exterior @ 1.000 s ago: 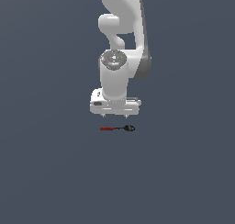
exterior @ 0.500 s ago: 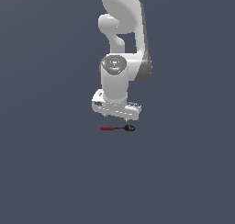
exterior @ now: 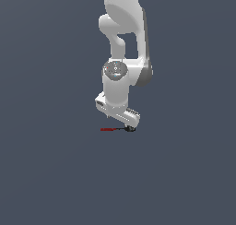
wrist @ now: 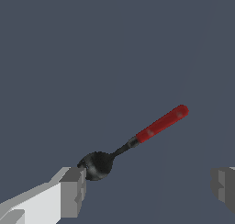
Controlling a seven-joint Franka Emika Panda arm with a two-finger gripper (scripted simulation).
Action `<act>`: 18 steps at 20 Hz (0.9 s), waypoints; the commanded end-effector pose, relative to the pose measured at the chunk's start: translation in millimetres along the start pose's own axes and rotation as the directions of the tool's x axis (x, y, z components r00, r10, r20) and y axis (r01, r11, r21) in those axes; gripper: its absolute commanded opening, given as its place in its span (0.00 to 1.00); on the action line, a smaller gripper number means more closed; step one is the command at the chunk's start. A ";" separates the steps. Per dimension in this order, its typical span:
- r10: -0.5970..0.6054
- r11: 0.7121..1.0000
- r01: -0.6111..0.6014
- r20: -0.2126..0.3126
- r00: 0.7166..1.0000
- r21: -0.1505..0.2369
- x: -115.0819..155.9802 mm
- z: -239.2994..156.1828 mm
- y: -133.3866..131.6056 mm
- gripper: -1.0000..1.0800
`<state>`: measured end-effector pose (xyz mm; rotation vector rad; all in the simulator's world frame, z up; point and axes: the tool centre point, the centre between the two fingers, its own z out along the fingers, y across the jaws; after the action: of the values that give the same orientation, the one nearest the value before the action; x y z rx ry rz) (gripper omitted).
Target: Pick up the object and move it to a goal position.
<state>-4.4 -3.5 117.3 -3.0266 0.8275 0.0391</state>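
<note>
Arm has dropped low over the spoon (wrist: 137, 139) since a second ago, gripper (wrist: 147, 186) wide open with one finger (wrist: 73, 191) by the head, so the grab looks close.

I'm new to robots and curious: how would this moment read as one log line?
phase: approach | end effector: open, low over spoon | one finger by black head | spoon: flat on floor, not gripped
</note>
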 end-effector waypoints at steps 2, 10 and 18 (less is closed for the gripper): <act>0.101 0.995 -0.101 0.000 0.995 0.002 -0.7 6.6 -0.9 0.96; 0.324 0.946 -0.324 -0.001 0.946 0.006 -2.2 21.3 -2.2 0.96; 0.530 0.848 -0.530 -0.004 0.848 0.010 -3.4 35.3 -2.6 0.96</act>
<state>-6.6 0.7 84.7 -2.7168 1.5697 0.0276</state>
